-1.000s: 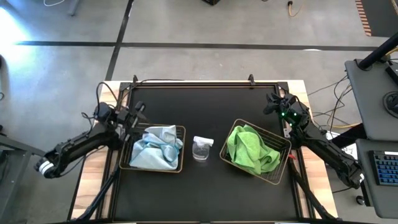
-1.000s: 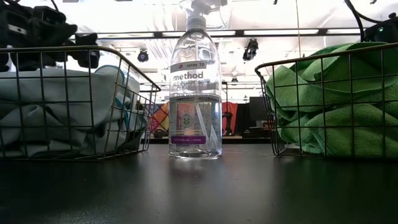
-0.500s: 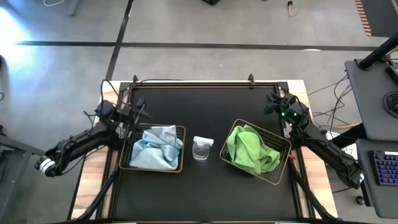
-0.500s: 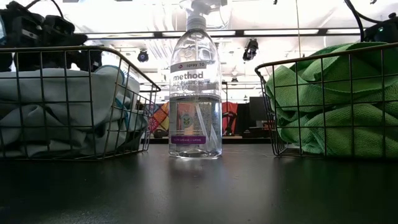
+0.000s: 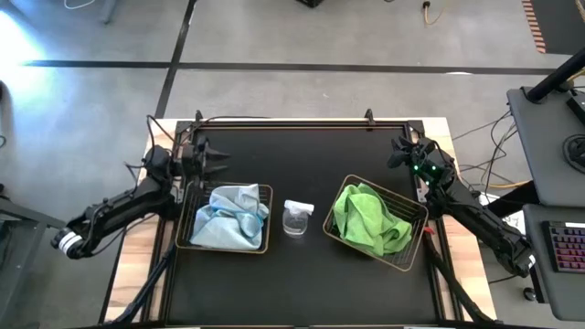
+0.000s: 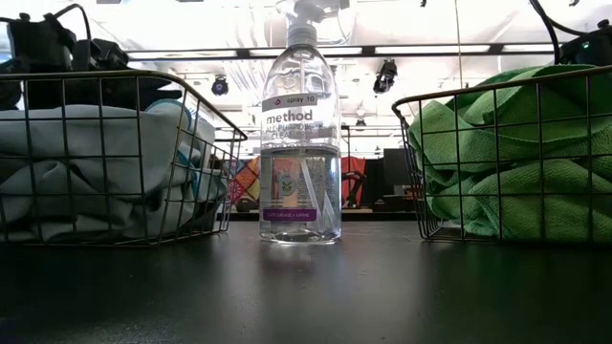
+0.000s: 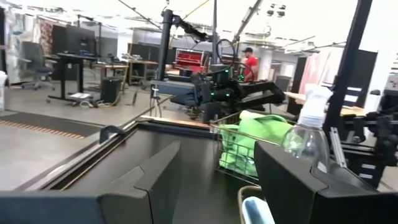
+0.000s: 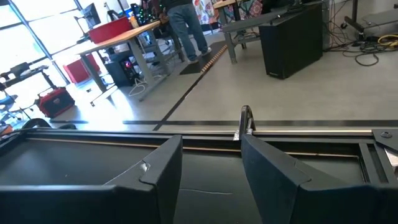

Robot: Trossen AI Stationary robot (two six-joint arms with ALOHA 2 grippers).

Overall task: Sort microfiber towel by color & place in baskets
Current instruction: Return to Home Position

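Observation:
Pale blue towels [image 5: 227, 217] lie crumpled in the left wire basket [image 5: 269, 219], whose wall shows in the low view [image 6: 115, 153]. Lime green towels [image 5: 367, 219] fill the right basket [image 5: 418, 239], heaped above its rim [image 6: 507, 143]. My left gripper [image 5: 212, 157] hovers open just beyond the blue basket's far left corner, holding nothing; its wrist view [image 7: 217, 180] looks across the table at the green towels [image 7: 245, 140]. My right gripper [image 5: 398, 153] waits open and empty near the table's far right corner [image 8: 211, 168].
A clear spray bottle [image 5: 296, 217] stands upright between the two baskets [image 6: 300, 134]. Bare black tabletop [image 5: 302, 155] lies beyond the baskets toward the far edge. A raised frame rail with a clamp [image 8: 246, 121] borders that far edge. People stand in the room beyond.
My left gripper has drawn back from over the blue basket's far left corner toward the table's far edge, staying at about the same height. The towels, baskets and bottle have stayed where they were.

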